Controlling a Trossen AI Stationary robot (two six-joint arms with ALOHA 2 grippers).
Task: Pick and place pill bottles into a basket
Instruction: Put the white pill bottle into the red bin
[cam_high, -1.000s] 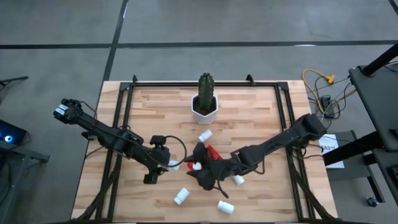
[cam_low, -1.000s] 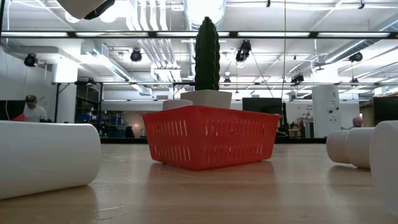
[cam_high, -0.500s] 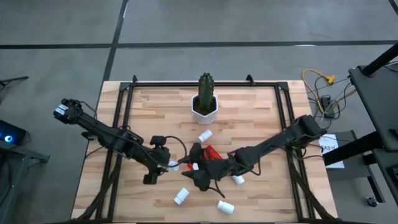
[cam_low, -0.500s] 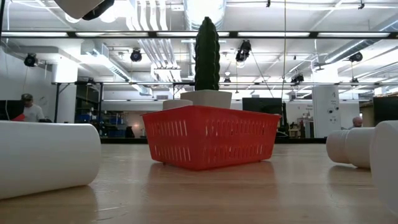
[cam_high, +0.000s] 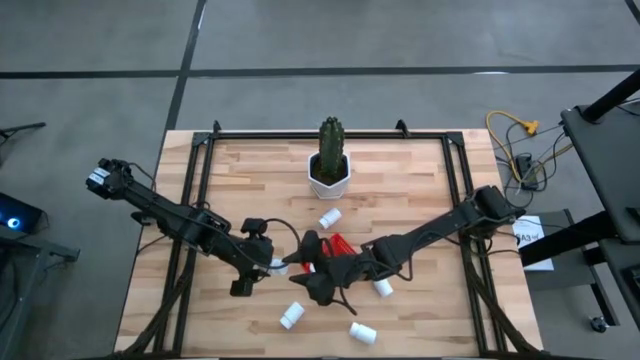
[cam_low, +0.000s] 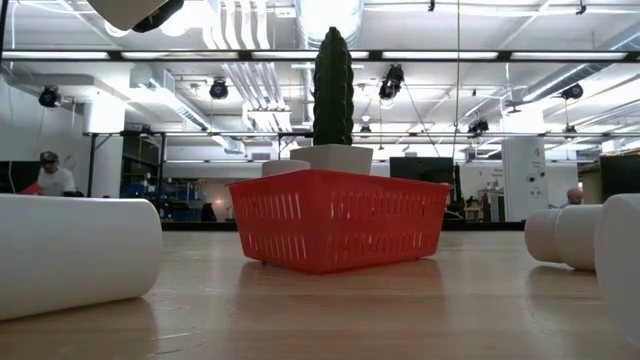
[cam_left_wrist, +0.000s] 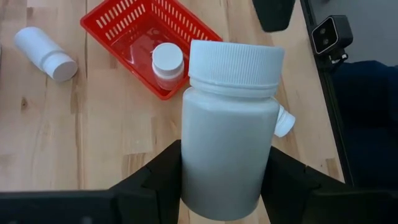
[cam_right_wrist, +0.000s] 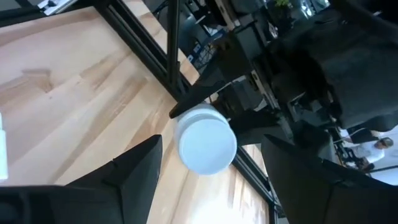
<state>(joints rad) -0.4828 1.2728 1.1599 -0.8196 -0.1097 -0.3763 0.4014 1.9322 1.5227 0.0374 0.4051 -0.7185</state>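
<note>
Scanning the high view from left to right, you first meet the left arm, which reaches in from 9 o'clock toward the table's middle. Its left gripper (cam_left_wrist: 225, 186) is clamped on a sideways white pill bottle (cam_left_wrist: 227, 124); the left wrist view shows both dark fingers (cam_left_wrist: 158, 177) pressed against the bottle's sides. In the high view this held bottle (cam_high: 279, 266) sits just at 9 o'clock of the red basket (cam_high: 340, 244).

Moving on, note the basket near the table's centre, largely covered by the right arm. The left wrist view shows one bottle inside the basket (cam_left_wrist: 168, 62), standing cap up. At 12 o'clock of the basket a loose bottle (cam_high: 329, 217) lies on the wood, and beyond it stands the cactus pot (cam_high: 329, 176).

Continuing rightward, the right gripper (cam_high: 305, 262) hangs over the basket's 9 o'clock side with its jaws spread apart and nothing between them; the right wrist view looks past its fingers (cam_right_wrist: 134, 171) at the capped end of the held bottle.

Three more bottles lie on the table: one at 7 o'clock of the basket (cam_high: 291, 316), one at 5 o'clock (cam_high: 362, 332), and one at 4 o'clock (cam_high: 382, 288), beside the right arm.
</note>
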